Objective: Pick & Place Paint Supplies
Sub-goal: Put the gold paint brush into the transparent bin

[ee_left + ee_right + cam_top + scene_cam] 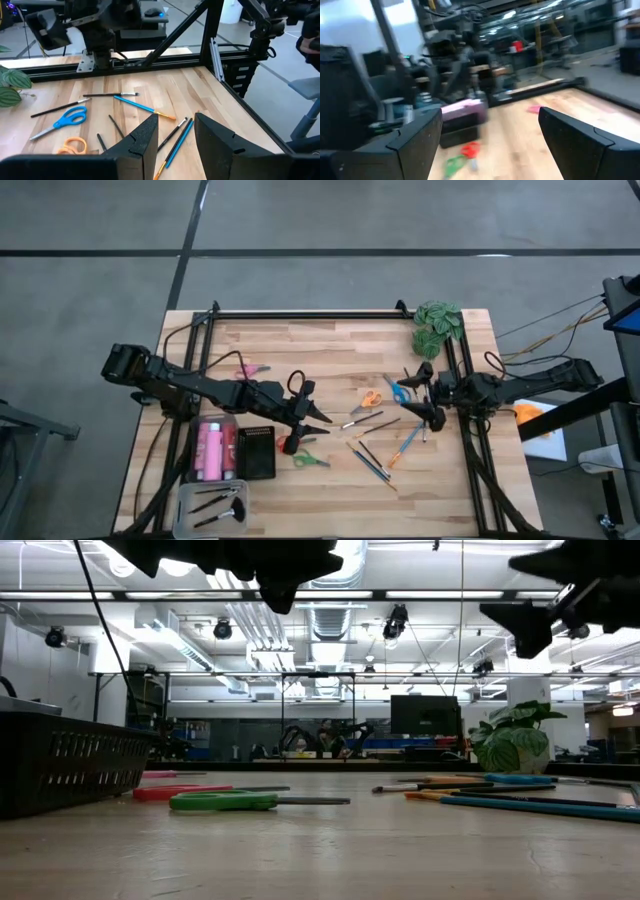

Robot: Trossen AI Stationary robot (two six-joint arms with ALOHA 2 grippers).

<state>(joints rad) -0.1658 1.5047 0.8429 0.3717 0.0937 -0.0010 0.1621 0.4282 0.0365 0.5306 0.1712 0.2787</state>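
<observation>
Overhead, both grippers hang empty

Only the high view shows the black basket (256, 452) beside the pink bottles (210, 450). Left gripper (318, 420) hangs partly spread above the red scissors (291, 444); right gripper (428, 395) gapes wide over the brushes (375, 458). Low view crops both arms.

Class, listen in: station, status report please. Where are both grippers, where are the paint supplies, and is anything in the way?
Left gripper open, empty, above red scissors. Right gripper open, empty, over brushes. Green scissors loose on table. Nothing blocking.
</observation>
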